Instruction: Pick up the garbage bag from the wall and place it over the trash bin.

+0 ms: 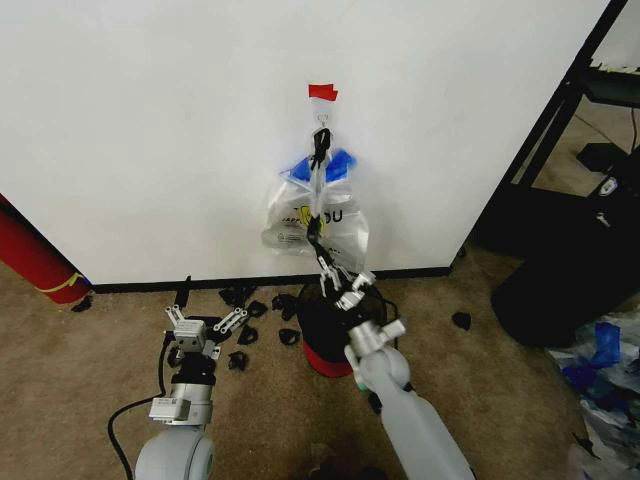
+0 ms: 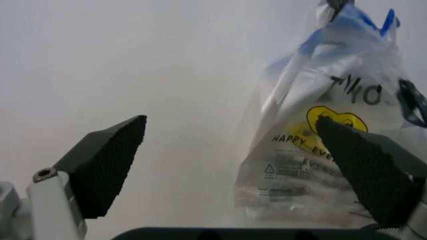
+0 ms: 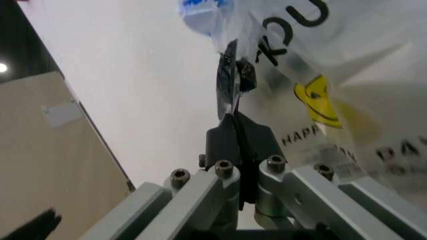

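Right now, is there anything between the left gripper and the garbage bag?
No. In the left wrist view, nothing shows between the open left gripper and the garbage bag.

Even, bright room light is falling on the white wall (image 1: pixel 150 120) in the head view, washing it nearly flat, with only a faint shadow lying beneath the hanging garbage bag (image 1: pixel 318 215). The shelving corner on the right is sitting in darkness. In the left wrist view the wall is showing a dull, even grey and the near black pads (image 2: pixel 107 170) are blurring softly. In the right wrist view the bag's print (image 3: pixel 313 100) is smearing out of focus, while a small ceiling light (image 3: pixel 4 67) is glaring.
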Robot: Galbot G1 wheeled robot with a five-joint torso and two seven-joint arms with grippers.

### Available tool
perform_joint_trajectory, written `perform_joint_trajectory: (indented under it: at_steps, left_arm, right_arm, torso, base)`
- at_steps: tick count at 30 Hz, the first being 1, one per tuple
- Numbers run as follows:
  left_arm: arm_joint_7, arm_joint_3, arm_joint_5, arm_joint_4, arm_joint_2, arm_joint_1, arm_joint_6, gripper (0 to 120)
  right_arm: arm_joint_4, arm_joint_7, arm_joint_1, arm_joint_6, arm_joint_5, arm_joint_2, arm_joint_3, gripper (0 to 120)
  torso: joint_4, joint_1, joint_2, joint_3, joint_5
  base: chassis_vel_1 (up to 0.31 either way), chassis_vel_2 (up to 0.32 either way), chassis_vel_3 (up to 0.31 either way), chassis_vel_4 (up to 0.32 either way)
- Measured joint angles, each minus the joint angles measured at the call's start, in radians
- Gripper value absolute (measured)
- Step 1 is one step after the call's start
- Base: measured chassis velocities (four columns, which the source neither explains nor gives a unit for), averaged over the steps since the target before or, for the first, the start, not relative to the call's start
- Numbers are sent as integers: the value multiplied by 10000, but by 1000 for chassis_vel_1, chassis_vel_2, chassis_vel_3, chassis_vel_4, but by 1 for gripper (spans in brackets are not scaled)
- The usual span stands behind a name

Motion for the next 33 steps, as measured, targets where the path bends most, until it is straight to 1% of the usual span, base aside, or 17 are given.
perform_joint_trajectory:
  at_steps: [6, 7, 12, 14, 20, 21, 27, 30, 33]
  left_arm:
    - [-4, 18, -16, -127, 23, 161, -109, 100]
    - [-4, 18, -16, -127, 23, 161, -109, 100]
    - [-10, 38, -17, -199, 23, 267, -190, 100]
    - [-10, 39, -17, -202, 23, 273, -194, 100]
    - [-29, 17, -17, -304, 53, 403, -250, 100]
    - [-29, 17, -17, -304, 53, 403, -250, 100]
    - [-40, 23, -19, -307, 23, 408, -260, 100]
    - [-40, 29, -19, -299, 16, 400, -262, 100]
    - [-41, 27, -19, -277, 16, 365, -263, 100]
  right_arm:
    - [606, -546, -997, -15, 3, -803, 186, 0]
    - [606, -546, -997, -15, 3, -803, 186, 0]
    - [832, -1146, -1710, -1, -6, -1398, 510, 0]
    - [849, -1190, -1765, 3, 1, -1446, 538, 0]
    - [1208, -1981, -2606, -39, 214, -2344, 922, 0]
    - [1208, -1981, -2606, -39, 214, -2344, 922, 0]
    - [1079, -3055, -2986, -69, 246, -2915, 1318, 0]
    - [923, -3264, -3010, -66, 263, -2985, 1394, 0]
    - [520, -3800, -2982, -64, 238, -3009, 1500, 0]
  torso:
    - [0, 0, 0, 1, 1]
    - [0, 0, 0, 1, 1]
    - [1, 0, 0, 1, 0]
    - [0, 0, 0, 1, 0]
    - [1, 0, 0, 1, 0]
    - [1, 0, 0, 1, 0]
    - [1, 1, -1, 1, -1]
    - [1, 1, -1, 1, 0]
    - [1, 1, -1, 1, 0]
  base:
    - [0, 0, 0, 0]
    - [0, 0, 0, 0]
    - [0, 0, 0, 0]
    - [0, 0, 0, 0]
    - [0, 0, 0, 0]
    - [0, 0, 0, 0]
    - [0, 0, 0, 0]
    - [0, 0, 0, 0]
    - [0, 0, 0, 0]
